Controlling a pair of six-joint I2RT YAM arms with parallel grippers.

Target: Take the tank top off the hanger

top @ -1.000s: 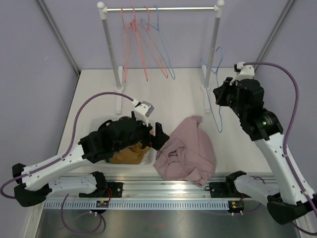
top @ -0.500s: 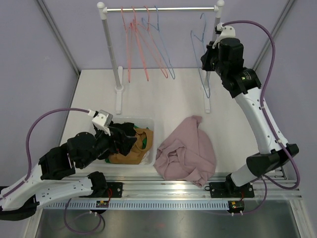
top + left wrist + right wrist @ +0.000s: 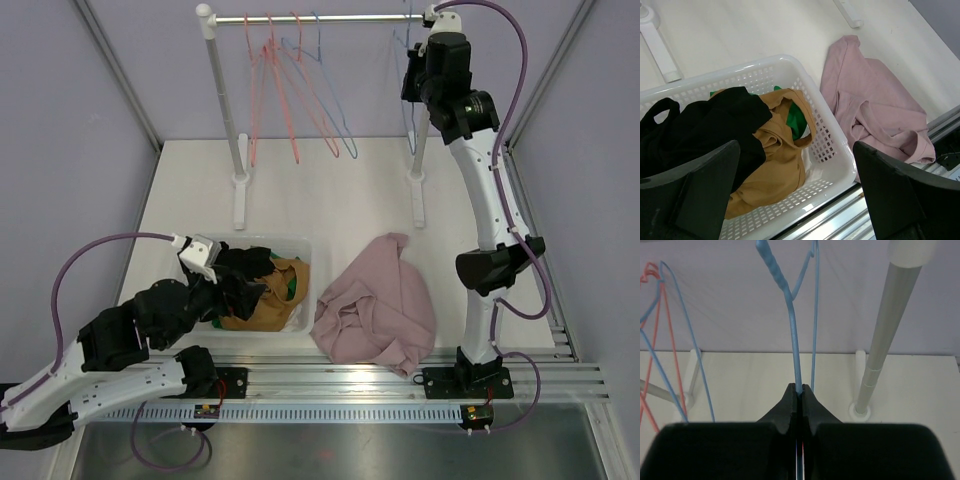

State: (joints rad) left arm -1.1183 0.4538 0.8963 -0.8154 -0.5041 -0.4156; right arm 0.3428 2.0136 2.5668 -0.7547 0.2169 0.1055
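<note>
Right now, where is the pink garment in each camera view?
Top external: pink garment on the table, lower centre-right, right of the white basket.
Left wrist: right half, beside the basket.
Right wrist: not in view; the right gripper pinches a blue hanger.
Shared landmark: base of the rack's right post.

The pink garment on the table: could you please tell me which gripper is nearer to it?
Left. The left gripper hovers over the white basket beside the pink garment, jaws open; the right gripper is by the rack rail, far behind it, shut on a blue hanger.
</note>
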